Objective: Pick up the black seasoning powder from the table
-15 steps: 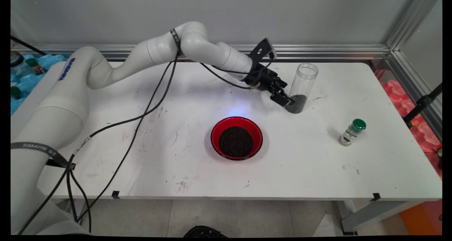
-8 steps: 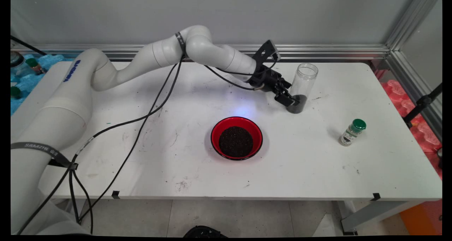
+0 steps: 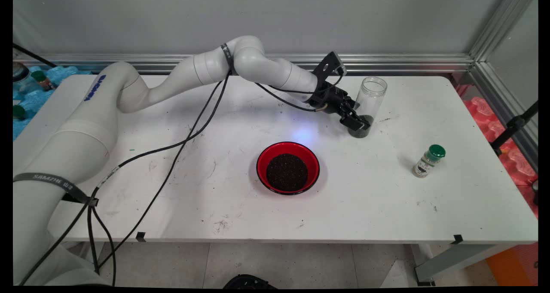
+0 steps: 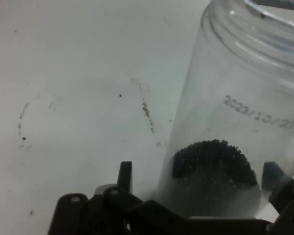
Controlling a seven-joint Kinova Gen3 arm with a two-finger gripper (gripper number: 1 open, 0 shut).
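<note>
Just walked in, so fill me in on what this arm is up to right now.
The gripper is low at the base of a clear, lidless jar standing upright near the table's far side. In the hand view one of the fingers sits on each side of the jar, open around it. The jar holds a little dark granular stuff at the bottom. Nearer the front stand a red bowl of similar dark grains and, off right, a small green-capped bottle.

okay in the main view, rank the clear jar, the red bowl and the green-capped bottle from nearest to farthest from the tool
1. Clear jar: at the tool, its base between the fingers.
2. Red bowl: toward the table's near side, left of the tool.
3. Green-capped bottle: farthest, off to the right.
</note>
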